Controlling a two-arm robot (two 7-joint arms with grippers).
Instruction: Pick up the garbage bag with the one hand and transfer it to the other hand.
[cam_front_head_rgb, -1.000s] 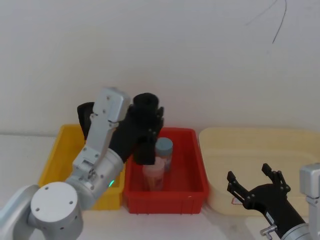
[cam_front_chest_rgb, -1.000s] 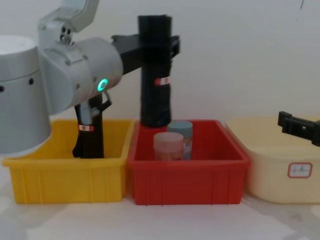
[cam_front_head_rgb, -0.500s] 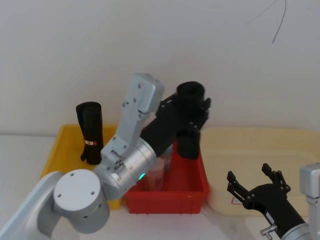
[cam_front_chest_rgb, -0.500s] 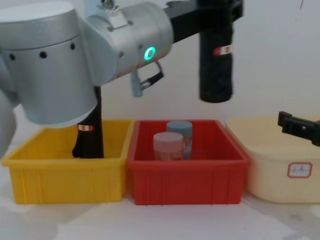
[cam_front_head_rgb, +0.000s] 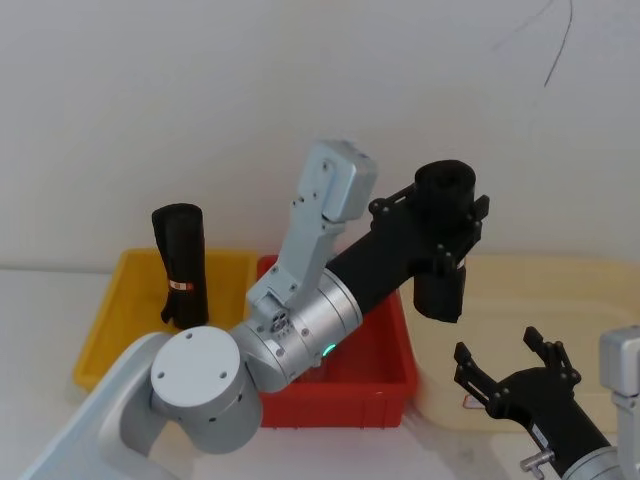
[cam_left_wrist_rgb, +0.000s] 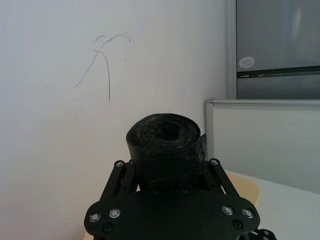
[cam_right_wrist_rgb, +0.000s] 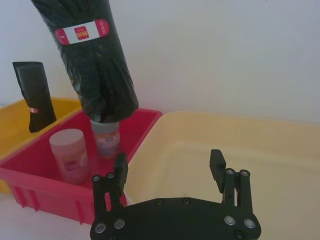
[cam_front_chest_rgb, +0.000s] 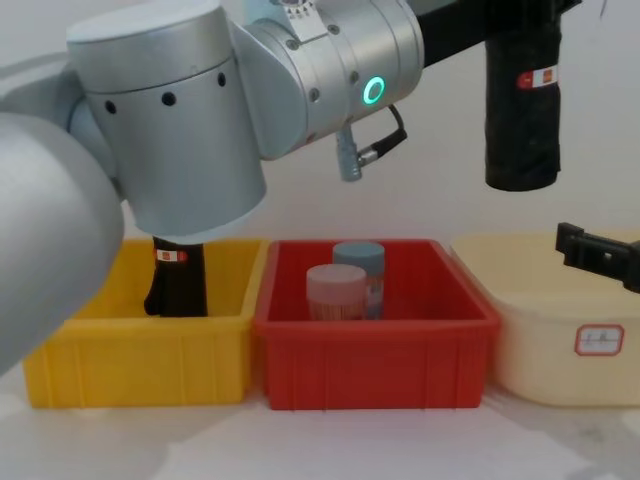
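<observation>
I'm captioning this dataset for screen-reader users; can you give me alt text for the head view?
The left gripper holds the garbage bag, a black roll, upright in the air above the cream tub's left end, next to the red bin. The right gripper hangs open, low by the tub's near edge; a second black roll stands in the yellow bin.

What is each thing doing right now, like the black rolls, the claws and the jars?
garbage bag: held upright in the air.
left gripper: shut on the garbage bag.
right gripper: open, low over the cream tub.
second black roll: standing in the yellow bin.
pink jar, blue jar: upright in the red bin, lids on.
</observation>
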